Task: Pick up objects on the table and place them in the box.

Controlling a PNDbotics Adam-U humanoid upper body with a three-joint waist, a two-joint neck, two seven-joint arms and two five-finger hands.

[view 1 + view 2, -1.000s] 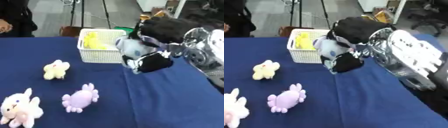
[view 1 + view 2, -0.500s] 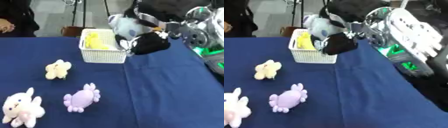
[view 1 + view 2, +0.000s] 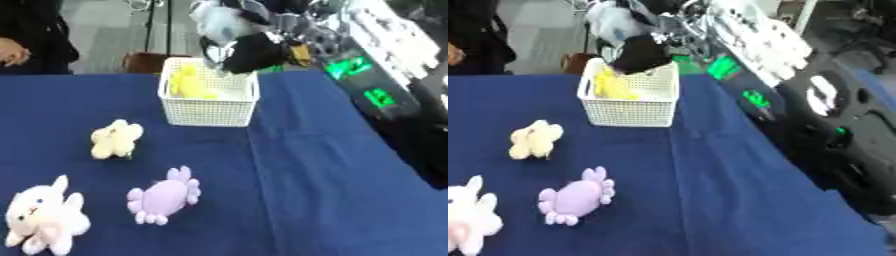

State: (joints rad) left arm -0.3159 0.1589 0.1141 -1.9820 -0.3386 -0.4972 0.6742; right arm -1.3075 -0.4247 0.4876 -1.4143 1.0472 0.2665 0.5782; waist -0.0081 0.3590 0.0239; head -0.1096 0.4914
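So we've got right hand (image 3: 262,20) curled round blue-grey plush (image 3: 234,40), upper middle of frame, just over basket (image 3: 208,111). Yellow toy (image 3: 185,85) already inside. Risk: plush catches far rim, tumbles off behind. Left hand out of view.

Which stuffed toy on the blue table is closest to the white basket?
The pale yellow plush. It lies just in front-left of the white basket; the purple plush and the white bunny lie farther toward the near edge.
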